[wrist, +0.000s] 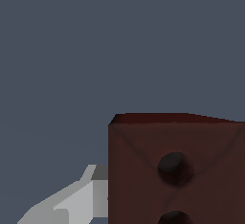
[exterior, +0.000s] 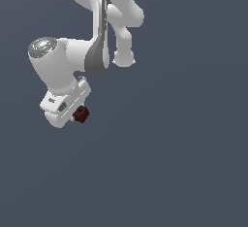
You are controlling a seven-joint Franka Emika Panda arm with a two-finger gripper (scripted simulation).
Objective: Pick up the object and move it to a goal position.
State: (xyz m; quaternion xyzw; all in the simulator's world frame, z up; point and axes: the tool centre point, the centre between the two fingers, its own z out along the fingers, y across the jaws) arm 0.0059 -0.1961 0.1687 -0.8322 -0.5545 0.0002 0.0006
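The object (exterior: 81, 114) is a small dark red-brown block at the tip of my white gripper (exterior: 76, 115), at the exterior view's lower left. The gripper is shut on it and the block is held against plain grey-blue ground. In the wrist view the block (wrist: 177, 170) fills the near corner, with two dark round pits on its face. One grey finger (wrist: 72, 204) lies against its side. The other finger is hidden behind the block.
The white arm (exterior: 97, 37) reaches in from the exterior view's top, with the wrist (exterior: 51, 61) bent over the gripper. Around it is an even grey-blue surface (exterior: 184, 163). No goal marker shows.
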